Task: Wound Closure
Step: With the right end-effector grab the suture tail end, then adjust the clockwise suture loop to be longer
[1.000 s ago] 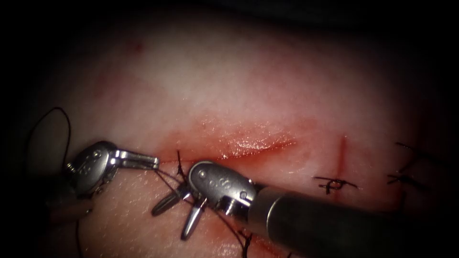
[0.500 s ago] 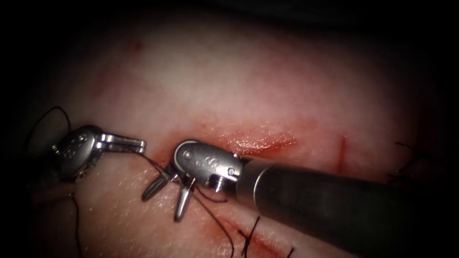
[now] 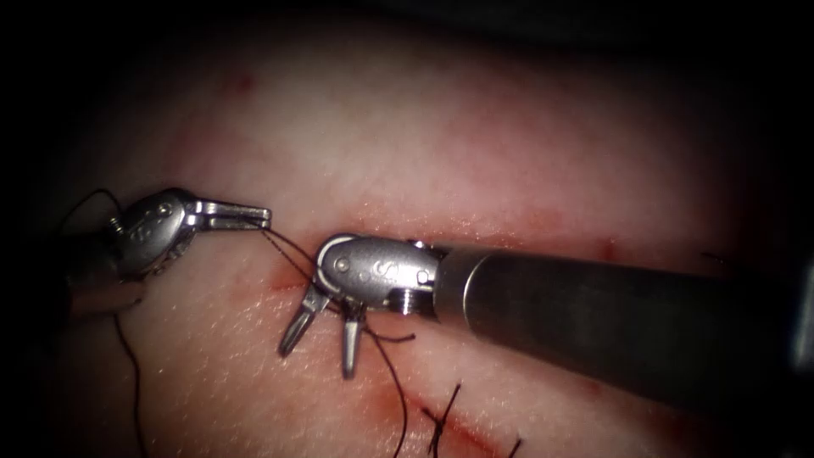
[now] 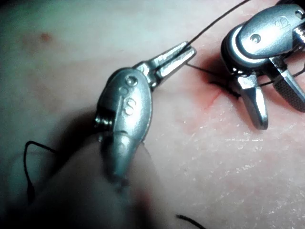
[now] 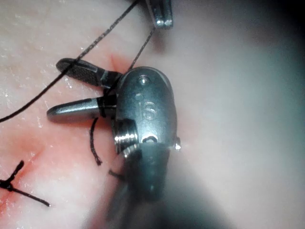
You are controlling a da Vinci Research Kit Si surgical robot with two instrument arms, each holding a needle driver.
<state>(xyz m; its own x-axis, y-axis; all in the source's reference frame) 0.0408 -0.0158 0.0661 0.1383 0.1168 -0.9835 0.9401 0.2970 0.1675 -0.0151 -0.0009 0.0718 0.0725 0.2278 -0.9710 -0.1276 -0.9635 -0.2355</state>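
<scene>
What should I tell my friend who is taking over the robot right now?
Left end effector: shut on the thread, which runs toward the right tool.
Right end effector: open, holding nothing, jaws spread over the thread just below the cut.
Needle: I can't spot it.
Done: one knotted stitch sits lower on the tissue, seen in the endoscope view.
Left: the cut by the tools isn't closed yet, and red fluid lies along it.
</scene>
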